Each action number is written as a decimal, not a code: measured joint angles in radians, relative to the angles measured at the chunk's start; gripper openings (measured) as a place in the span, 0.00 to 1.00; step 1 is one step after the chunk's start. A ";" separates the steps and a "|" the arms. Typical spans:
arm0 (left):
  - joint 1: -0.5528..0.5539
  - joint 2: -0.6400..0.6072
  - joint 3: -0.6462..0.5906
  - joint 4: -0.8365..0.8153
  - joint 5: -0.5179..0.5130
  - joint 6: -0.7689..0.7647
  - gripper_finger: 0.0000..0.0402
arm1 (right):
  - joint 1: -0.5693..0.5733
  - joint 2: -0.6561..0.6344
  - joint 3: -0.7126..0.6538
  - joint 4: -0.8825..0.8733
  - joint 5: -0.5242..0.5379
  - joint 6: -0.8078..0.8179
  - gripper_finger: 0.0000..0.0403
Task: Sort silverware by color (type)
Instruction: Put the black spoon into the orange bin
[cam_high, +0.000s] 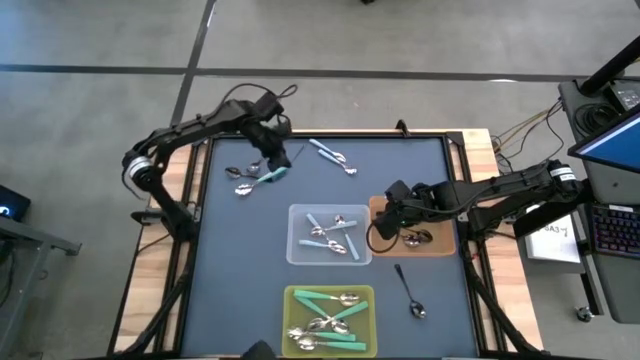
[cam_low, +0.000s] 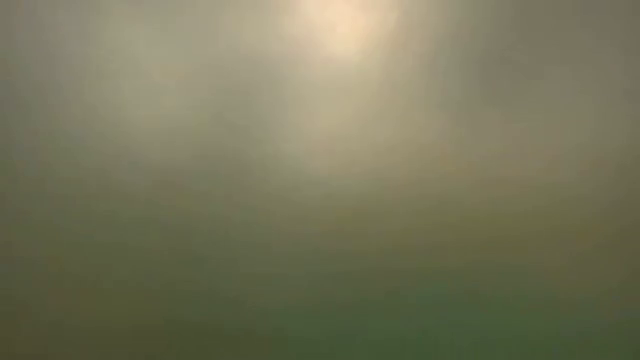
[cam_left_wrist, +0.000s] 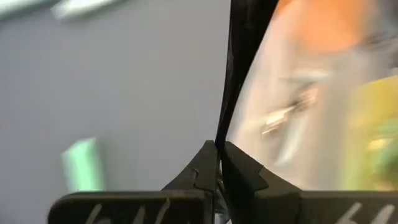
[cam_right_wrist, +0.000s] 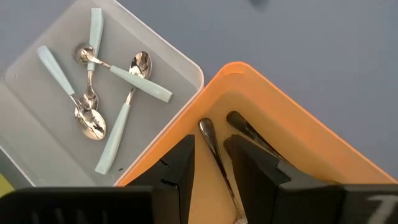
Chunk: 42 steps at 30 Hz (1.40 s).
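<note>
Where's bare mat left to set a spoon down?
Free: left strip beside the clear bin and yellow-green bin; far right corner above the brown bin. Crowded: far left, loose spoons under the left gripper; right gripper over the brown bin.

Spoons (cam_high: 330, 237) in three bins, others loose on table.

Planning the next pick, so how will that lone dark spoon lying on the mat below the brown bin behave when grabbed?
The dark spoon probably stays stiff and light. Lying flat on the mat, it may be hard to get under. Its shiny bowl could slip.
</note>
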 joint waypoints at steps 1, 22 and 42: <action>-0.013 -0.014 0.000 0.025 0.048 -0.013 0.00 | 0.000 0.000 0.000 0.000 0.000 0.000 0.24; -0.418 -0.158 0.000 0.438 0.498 -0.217 0.00 | 0.000 0.000 0.000 0.000 0.001 0.000 0.24; -0.633 -0.160 0.244 0.546 -0.031 -0.534 0.00 | 0.000 0.000 0.000 0.138 0.029 -0.003 0.24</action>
